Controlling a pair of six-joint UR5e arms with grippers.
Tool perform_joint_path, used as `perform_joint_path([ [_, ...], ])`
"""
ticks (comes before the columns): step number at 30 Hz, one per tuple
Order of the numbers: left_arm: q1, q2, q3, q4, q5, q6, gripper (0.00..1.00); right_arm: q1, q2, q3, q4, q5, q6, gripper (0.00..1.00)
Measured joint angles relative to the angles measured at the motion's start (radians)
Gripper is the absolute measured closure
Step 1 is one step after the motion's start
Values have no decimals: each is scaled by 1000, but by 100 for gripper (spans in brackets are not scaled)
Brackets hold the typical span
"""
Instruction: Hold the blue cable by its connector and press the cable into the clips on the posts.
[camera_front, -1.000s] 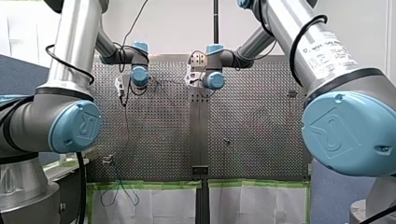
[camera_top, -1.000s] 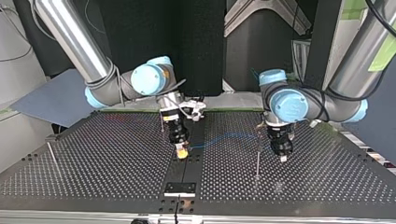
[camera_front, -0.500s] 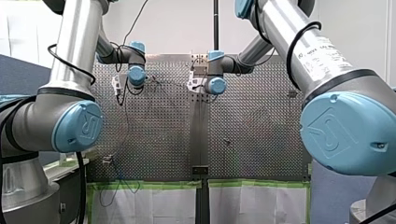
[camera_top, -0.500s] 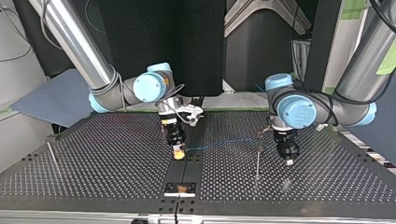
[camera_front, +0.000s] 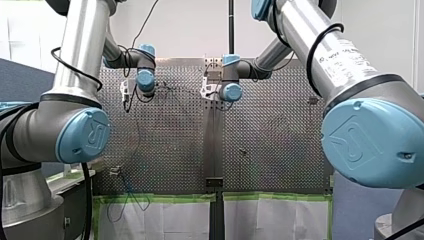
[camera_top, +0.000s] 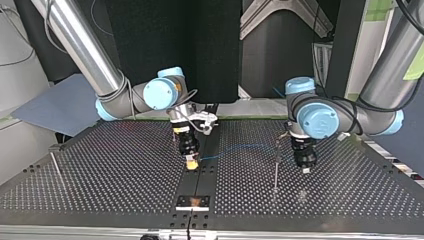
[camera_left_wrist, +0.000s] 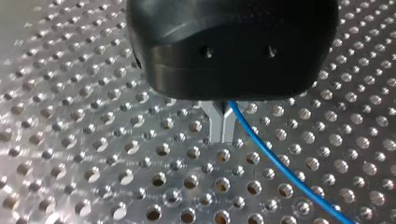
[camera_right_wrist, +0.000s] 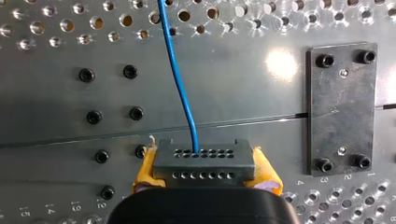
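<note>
In the right wrist view, my right gripper (camera_right_wrist: 205, 169) is shut on the dark grey connector (camera_right_wrist: 204, 161), which sits between its yellow pads (camera_right_wrist: 145, 169). The blue cable (camera_right_wrist: 180, 79) runs ahead from the connector. In the top view my right gripper (camera_top: 192, 162) is low over the table's middle strip. The blue cable (camera_top: 240, 148) stretches to a thin post (camera_top: 275, 170), and my left gripper (camera_top: 305, 169) is just beyond it. In the left wrist view my left gripper (camera_left_wrist: 223, 128) has its metal fingers almost together. The blue cable (camera_left_wrist: 280, 170) comes out from between them.
The perforated table (camera_top: 125, 190) spreads out on all sides. A second thin post (camera_top: 55, 165) stands at the top view's left edge. A black bolted plate (camera_right_wrist: 343, 107) lies beside the connector. A small plate (camera_top: 192, 201) sits on the middle strip near the top view's front edge.
My left gripper moved slightly farther out past the post. The cable went from bowed to nearly straight. My right gripper shifted slightly away from the top camera, still holding the connector.
</note>
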Motion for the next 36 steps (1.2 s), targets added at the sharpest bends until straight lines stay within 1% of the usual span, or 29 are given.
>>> perform_joint_path([
  [1,-2,0,0,-3,-2,7,73,0,0,0,1,0,0,100],
  [2,-3,0,0,-7,-4,12,65,0,0,0,1,0,1,100],
  [3,-5,0,0,-14,-8,17,65,0,0,0,2,-1,1,100],
  [4,-6,0,0,-21,-11,19,59,0,0,0,3,-1,2,100],
  [5,-7,1,0,-28,-13,21,55,0,0,0,3,-1,2,100],
  [6,-8,1,0,-38,-14,21,55,0,0,0,3,-1,2,100],
  [8,-9,2,0,-54,-15,20,36,-1,0,0,4,-1,3,100],
  [9,-10,3,0,-64,-14,19,36,-1,0,0,4,-1,3,100],
  [10,-10,4,0,-71,-15,19,22,-1,0,0,5,-1,3,100],
  [11,-10,7,0,-78,-15,17,0,-1,0,0,5,-1,3,100],
  [17,-11,20,0,-130,-13,-21,0,2,0,0,6,-1,3,100],
  [20,-11,27,0,-152,0,-43,0,3,0,0,6,-2,3,100],
  [26,-13,66,-6,-201,42,-91,0,3,1,0,9,-2,3,100],
  [30,-12,90,-31,-240,65,-130,0,2,1,0,9,-2,3,100],
  [33,-14,97,-49,-264,86,-145,0,1,1,0,10,-2,3,100],
  [36,-14,111,-71,-289,107,-149,0,0,1,0,11,-2,3,100],
])
